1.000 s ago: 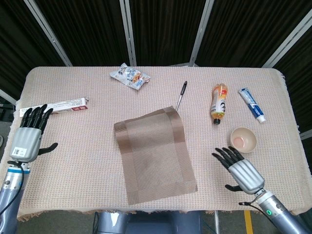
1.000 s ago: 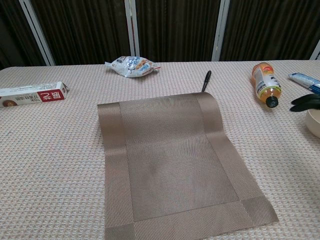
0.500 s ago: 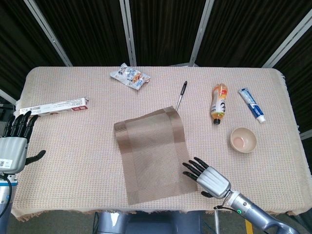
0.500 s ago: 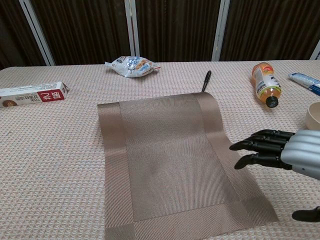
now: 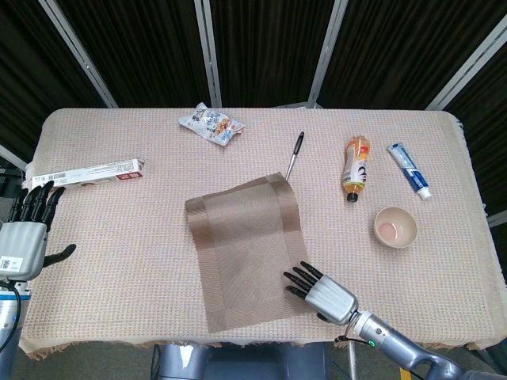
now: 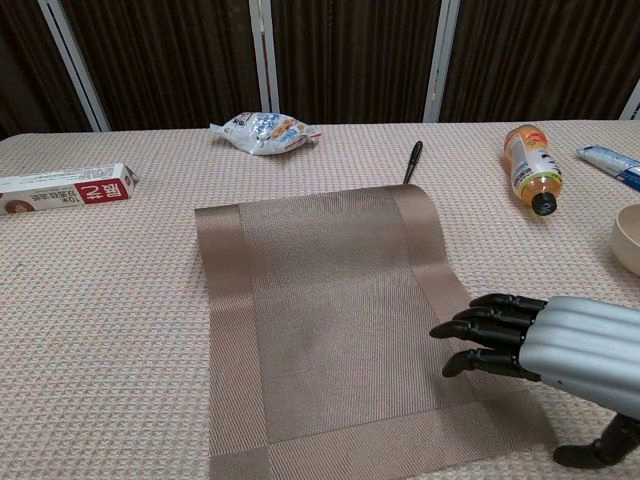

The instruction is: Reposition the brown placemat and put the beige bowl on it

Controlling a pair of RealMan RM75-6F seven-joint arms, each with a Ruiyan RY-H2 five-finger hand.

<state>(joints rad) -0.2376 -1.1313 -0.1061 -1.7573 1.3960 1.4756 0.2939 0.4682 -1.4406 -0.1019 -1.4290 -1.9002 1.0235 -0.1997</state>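
The brown placemat (image 5: 249,249) lies askew in the middle of the table, also filling the chest view as the placemat (image 6: 330,310). My right hand (image 5: 325,293) hovers over its near right corner, fingers stretched out and apart, holding nothing; the chest view shows the same right hand (image 6: 545,335) just above the mat's right border. The beige bowl (image 5: 395,227) stands upright to the right of the mat, only its rim (image 6: 628,238) showing at the chest view's edge. My left hand (image 5: 25,237) is open at the table's left edge, away from the mat.
Behind the mat lie a black pen (image 5: 295,154), a snack packet (image 5: 211,124), an orange drink bottle (image 5: 356,168) on its side and a toothpaste tube (image 5: 409,169). A long baking-paper box (image 5: 95,171) lies at the far left.
My right hand has swept left from beside the bowl to the mat's near right corner. My left hand drew back toward the table's left edge. Mat and bowl have not moved.
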